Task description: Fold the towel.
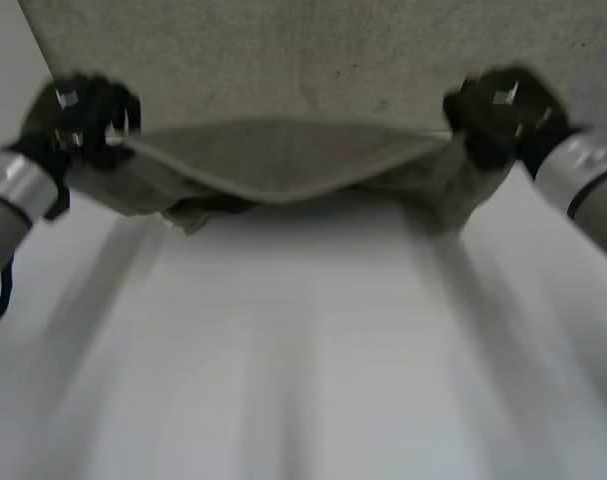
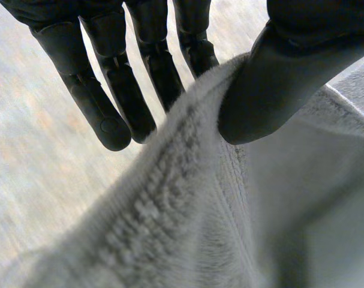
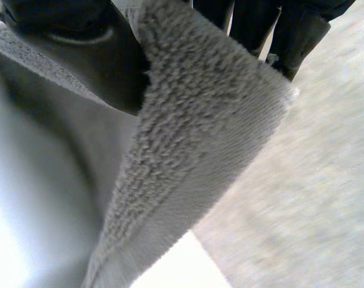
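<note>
A grey towel point(image 1: 283, 80) hangs in the air above the far part of the white table, its near edge point(image 1: 283, 160) sagging between my two hands. My left hand point(image 1: 78, 110) holds the near left corner. In the left wrist view the thumb point(image 2: 271, 84) presses the towel's hem point(image 2: 187, 180) against the fingers point(image 2: 110, 114). My right hand point(image 1: 503, 110) holds the near right corner. In the right wrist view its thumb point(image 3: 92, 54) pinches the thick terry edge point(image 3: 193, 138) against the fingers point(image 3: 295, 42).
The bare white table point(image 1: 303, 360) stretches from the lifted edge toward me. Both grey forearms come in low from the sides.
</note>
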Controlling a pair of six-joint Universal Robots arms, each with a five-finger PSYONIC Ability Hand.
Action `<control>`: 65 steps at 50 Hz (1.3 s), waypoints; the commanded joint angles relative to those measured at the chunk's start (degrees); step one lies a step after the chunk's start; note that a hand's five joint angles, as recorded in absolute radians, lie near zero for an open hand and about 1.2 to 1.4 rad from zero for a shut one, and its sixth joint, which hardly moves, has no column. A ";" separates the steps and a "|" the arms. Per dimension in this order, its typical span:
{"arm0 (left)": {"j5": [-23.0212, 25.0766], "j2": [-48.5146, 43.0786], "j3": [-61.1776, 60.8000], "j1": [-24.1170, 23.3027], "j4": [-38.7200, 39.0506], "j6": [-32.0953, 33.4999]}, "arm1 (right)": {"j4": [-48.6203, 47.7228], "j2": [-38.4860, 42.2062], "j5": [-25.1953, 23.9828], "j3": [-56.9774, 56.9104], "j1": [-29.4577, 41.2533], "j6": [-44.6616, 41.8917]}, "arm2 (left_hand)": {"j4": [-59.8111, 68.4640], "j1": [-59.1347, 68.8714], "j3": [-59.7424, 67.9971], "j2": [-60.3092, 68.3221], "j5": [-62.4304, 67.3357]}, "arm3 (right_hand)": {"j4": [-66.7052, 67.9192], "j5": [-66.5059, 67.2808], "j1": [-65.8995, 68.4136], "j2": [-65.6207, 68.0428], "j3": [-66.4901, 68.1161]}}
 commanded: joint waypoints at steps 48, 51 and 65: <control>24.96 22.49 -27.80 13.73 -9.53 9.08 | 30.88 -15.89 -8.78 16.15 -15.35 -19.76 | 2.08 3.05 0.65 1.93 1.38 | 3.07 2.88 3.52 3.82 2.98; 20.04 14.93 -23.67 8.90 -8.12 9.16 | 30.88 -10.70 -6.32 13.78 -12.89 -20.20 | 2.08 3.05 0.65 1.93 1.38 | 3.07 2.88 3.52 3.82 2.98; 10.11 -1.85 -6.91 1.26 -10.40 14.79 | 22.82 -1.13 -1.14 2.74 -5.87 -15.38 | 2.08 3.05 0.65 1.93 1.38 | 3.07 2.88 3.52 3.82 2.98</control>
